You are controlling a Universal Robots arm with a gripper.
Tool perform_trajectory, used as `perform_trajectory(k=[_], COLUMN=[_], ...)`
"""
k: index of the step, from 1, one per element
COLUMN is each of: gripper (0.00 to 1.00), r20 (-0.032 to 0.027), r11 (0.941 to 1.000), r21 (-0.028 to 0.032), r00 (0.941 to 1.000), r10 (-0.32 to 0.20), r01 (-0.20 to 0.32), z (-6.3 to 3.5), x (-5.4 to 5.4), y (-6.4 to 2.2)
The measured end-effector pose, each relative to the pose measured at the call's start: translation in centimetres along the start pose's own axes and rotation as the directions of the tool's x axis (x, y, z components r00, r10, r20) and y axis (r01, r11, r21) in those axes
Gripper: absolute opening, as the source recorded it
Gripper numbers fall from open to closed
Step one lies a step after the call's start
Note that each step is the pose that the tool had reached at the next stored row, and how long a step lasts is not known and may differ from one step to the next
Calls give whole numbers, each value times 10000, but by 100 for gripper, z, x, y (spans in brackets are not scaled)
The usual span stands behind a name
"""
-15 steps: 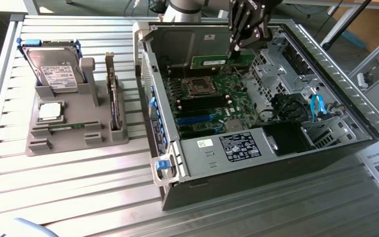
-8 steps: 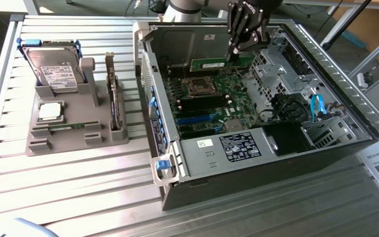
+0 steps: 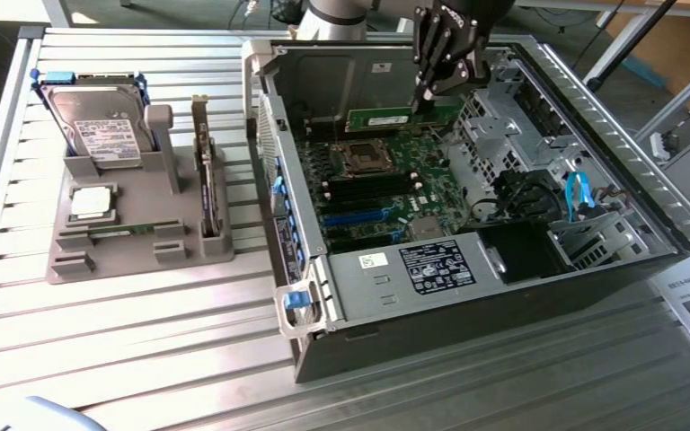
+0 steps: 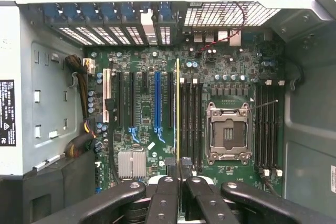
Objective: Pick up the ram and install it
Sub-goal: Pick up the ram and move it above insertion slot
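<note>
Nearest the camera in the exterior view lies the bare front of the slatted metal table (image 3: 141, 359). On the exterior view's left a grey holder (image 3: 118, 262) stands on it, with a hard drive (image 3: 100, 126) upright at its far end, a square silver processor chip (image 3: 91, 202) lying flat in the middle and a dark expansion card (image 3: 207, 180) on edge along its side. Next to the holder sits the open computer case (image 3: 441, 305), its motherboard (image 3: 381, 193) exposed and the processor socket (image 3: 363, 159) empty. Over the far part of the board hangs the gripper (image 3: 429, 94), its fingers (image 4: 169, 182) drawn almost together and pinching the ram (image 3: 381, 118) by its upper edge. In the wrist view the ram (image 4: 177, 114) appears edge-on as a thin line above the board, running parallel to the black memory slots (image 4: 191, 124) just beside the socket
</note>
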State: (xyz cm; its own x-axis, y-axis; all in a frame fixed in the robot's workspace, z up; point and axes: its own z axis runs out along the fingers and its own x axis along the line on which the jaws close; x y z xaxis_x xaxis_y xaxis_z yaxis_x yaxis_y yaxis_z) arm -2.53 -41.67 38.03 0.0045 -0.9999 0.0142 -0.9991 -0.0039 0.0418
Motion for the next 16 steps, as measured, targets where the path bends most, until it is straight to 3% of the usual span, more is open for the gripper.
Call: perform_trajectory(k=[16], gripper=[12], r20=[2], r11=[10000], r21=[0], r00=[10000], r10=[0], r01=[0], z=[8], x=[-143], y=[3])
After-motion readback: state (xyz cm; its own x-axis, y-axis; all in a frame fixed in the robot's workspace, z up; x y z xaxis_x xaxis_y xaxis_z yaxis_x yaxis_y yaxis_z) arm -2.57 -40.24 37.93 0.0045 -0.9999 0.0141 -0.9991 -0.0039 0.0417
